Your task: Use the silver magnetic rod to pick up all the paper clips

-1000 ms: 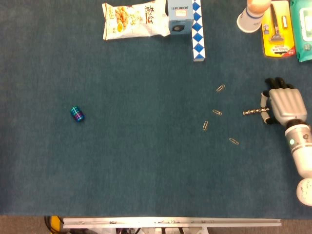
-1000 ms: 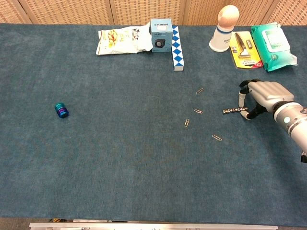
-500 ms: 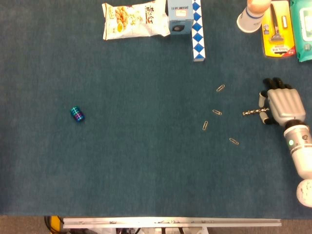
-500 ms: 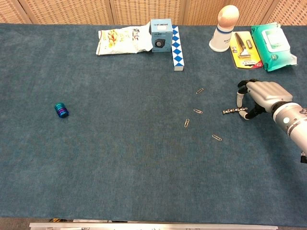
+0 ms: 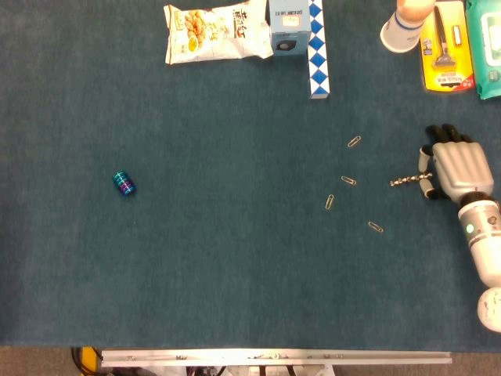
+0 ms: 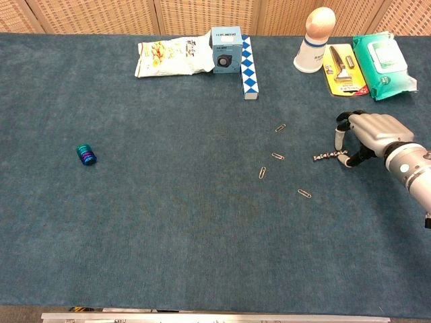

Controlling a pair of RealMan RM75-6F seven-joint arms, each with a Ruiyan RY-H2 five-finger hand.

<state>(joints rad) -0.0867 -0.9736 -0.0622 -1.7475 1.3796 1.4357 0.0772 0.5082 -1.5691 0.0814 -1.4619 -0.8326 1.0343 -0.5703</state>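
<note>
Right hand (image 5: 456, 168) w/ silver magnetic rod (image 5: 405, 181) has barely moved since 0.5 s ago; clips unmoved. Near to far: paper clip (image 5: 376, 227) closest, then clip (image 5: 329, 202), clip (image 5: 348, 181), clip (image 5: 355, 142), all loose on tabletop (image 5: 219, 258). Rod pinched at its right end by the hand's fingers, lying roughly level, tip pointing toward clips, apart from them. Left hand out of frame. Far edge: snack bag (image 5: 217, 33), razor pack (image 5: 445, 45).

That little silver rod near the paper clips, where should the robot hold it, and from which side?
By its right-hand end, coming from the right, where the right hand already is. The silver rod lies flat, its free tip pointing left at the paper clips, so that end stays bare for picking them up.
</note>
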